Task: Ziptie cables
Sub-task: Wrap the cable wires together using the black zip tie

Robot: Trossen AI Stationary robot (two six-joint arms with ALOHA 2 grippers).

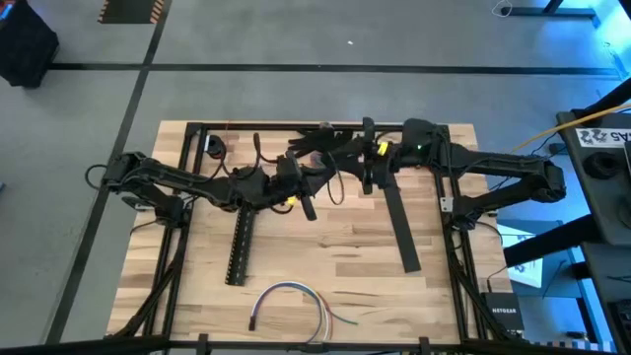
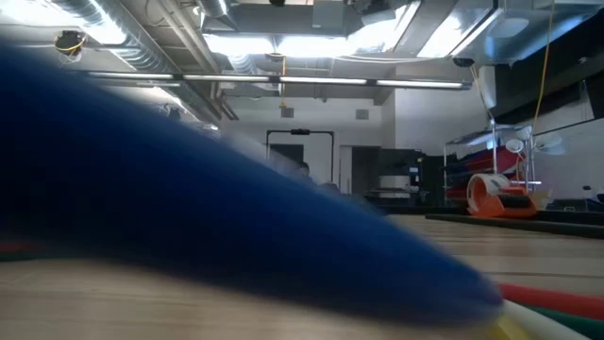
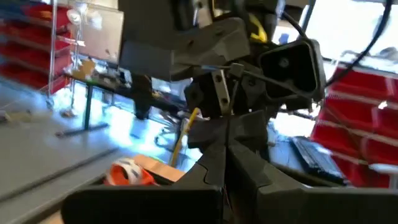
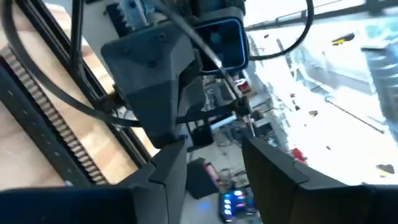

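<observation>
The cables, a small curved bundle of white, blue and dark wires, lie on the wooden table near its front edge, and no gripper touches them. Both arms meet above the middle of the table. My left gripper is shut on a thin dark strip, the ziptie. My right gripper faces it from the right. Its fingers stand apart, and the strip crosses just beyond their tips. My left gripper pinches the thin dark strip between its two shut fingers. The strip comes out of the fingertips and runs on toward the right gripper. The fingers lie about level and come from the table's left. The strip is held clear above the table.
Two black slotted channels lie on the table, one left of centre and one right of centre. A black frame borders the tabletop. A blurred blue shape close to the lens fills most of the low view.
</observation>
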